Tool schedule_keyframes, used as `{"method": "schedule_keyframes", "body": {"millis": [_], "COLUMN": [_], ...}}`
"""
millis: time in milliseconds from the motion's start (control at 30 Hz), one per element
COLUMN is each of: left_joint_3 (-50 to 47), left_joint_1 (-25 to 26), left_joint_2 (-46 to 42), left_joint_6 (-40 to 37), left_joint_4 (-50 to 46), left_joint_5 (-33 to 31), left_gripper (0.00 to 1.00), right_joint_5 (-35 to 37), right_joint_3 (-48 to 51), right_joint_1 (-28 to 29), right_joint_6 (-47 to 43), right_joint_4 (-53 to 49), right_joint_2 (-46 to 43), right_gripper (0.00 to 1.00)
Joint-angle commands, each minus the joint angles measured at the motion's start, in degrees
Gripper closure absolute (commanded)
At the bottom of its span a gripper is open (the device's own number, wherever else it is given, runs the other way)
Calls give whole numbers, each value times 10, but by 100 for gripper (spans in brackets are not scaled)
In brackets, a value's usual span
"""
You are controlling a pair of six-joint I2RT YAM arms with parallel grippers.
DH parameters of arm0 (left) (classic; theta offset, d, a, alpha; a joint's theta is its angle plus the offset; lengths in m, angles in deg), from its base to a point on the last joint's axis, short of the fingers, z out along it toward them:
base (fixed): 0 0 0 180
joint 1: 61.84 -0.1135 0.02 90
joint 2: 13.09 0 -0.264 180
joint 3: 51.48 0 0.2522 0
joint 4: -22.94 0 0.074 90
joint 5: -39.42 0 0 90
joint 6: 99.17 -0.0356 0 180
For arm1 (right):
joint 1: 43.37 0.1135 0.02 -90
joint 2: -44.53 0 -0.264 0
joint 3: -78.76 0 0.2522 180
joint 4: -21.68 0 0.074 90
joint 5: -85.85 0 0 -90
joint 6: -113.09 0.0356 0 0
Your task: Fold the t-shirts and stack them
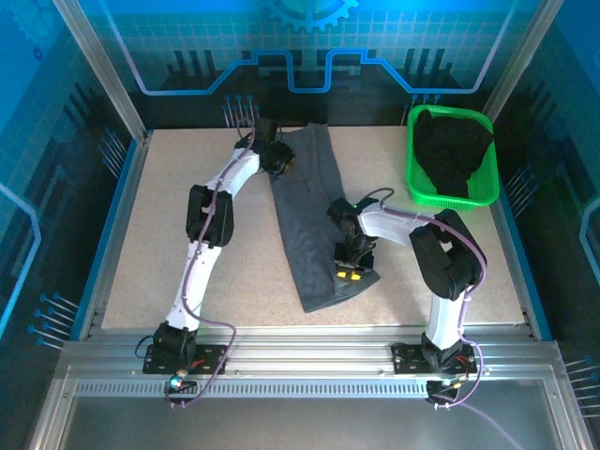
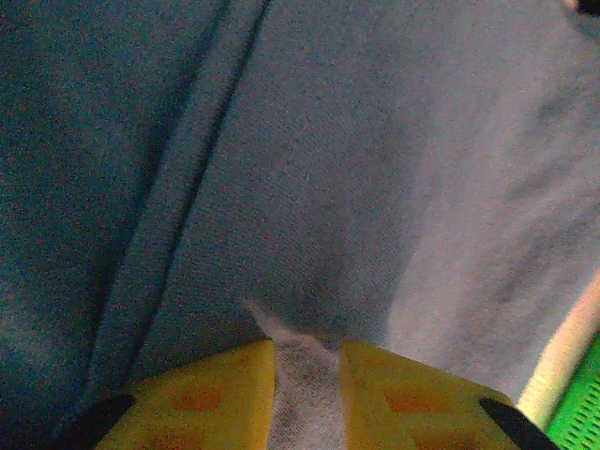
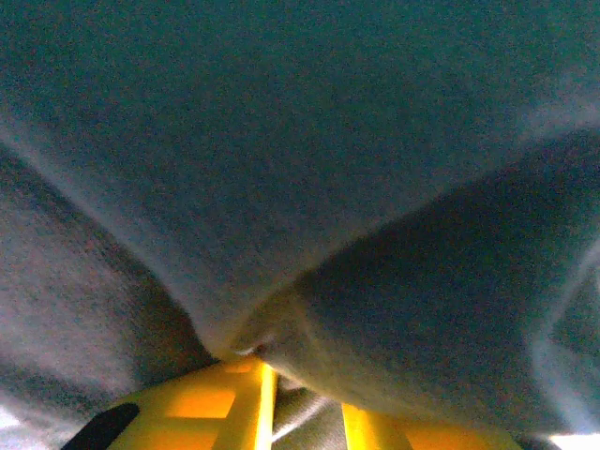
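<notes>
The grey shirt (image 1: 305, 216) lies in the middle of the table (image 1: 169, 216), folded lengthways into a narrow strip, its long axis running from about 12 o'clock at the far edge down to about 5 o'clock near the arms. The left gripper (image 1: 278, 157) sits on the far end, at about 11 o'clock from the strip's middle, and the right gripper (image 1: 351, 270) on the near end, at about 5 o'clock, so each arm has an end to itself. Seen from the left wrist, its yellow fingers (image 2: 206, 398) are part open around a small peak of pale cloth drawn up between them. From the right wrist, those fingers (image 3: 202, 408) are likewise part open at a bunched ridge of grey cloth that hangs in folds above them. I'd judge the coming move turns on that end-to-end placing: one end has to travel along the strip's length towards the other to halve it. The black shirt (image 1: 452, 150) is heaped in the green basket (image 1: 448, 201) out at 2 o'clock, well apart from both grippers. I can't tell how many layers lie between either pair of fingers. The left arm covers the strip's far corner, the right gripper covers part of the near hem, and the heap in the basket is too dark to read.
</notes>
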Motion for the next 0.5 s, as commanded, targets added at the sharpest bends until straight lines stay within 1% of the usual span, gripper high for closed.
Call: {"method": "schedule_keyframes", "body": {"millis": [0, 33, 100, 200, 233, 267, 333, 367, 467], "left_joint_3": [21, 30, 27, -39, -81, -128, -230, -294, -489], "left_joint_1": [-2, -2, -1, 3, 6, 10, 18, 22, 35], "left_joint_2": [33, 23, -14, -114, -158, -201, -276, -314, -425], "left_joint_6": [31, 26, 11, -5, -9, -12, -6, 4, 20], "left_joint_4": [43, 42, 39, 56, 64, 69, 71, 68, 48], "left_joint_5": [19, 17, 9, -3, -9, -12, -9, 2, 45], "left_gripper": [69, 67, 60, 51, 48, 48, 48, 49, 52], "right_joint_5": [-39, -28, -19, -17, -13, -10, -10, -15, -6], "right_joint_3": [-2, -6, -2, 21, 29, 38, 62, 75, 85], "right_joint_1": [13, 9, -3, -31, -43, -56, -90, -109, -143], "right_joint_6": [83, 87, 98, 107, 101, 87, 34, -6, -114], "right_joint_4": [51, 40, 24, 6, 1, 0, 12, 21, -2], "right_joint_2": [18, 3, -38, -118, -147, -173, -212, -226, -235], "right_gripper": [72, 71, 69, 62, 58, 54, 50, 50, 49]}}
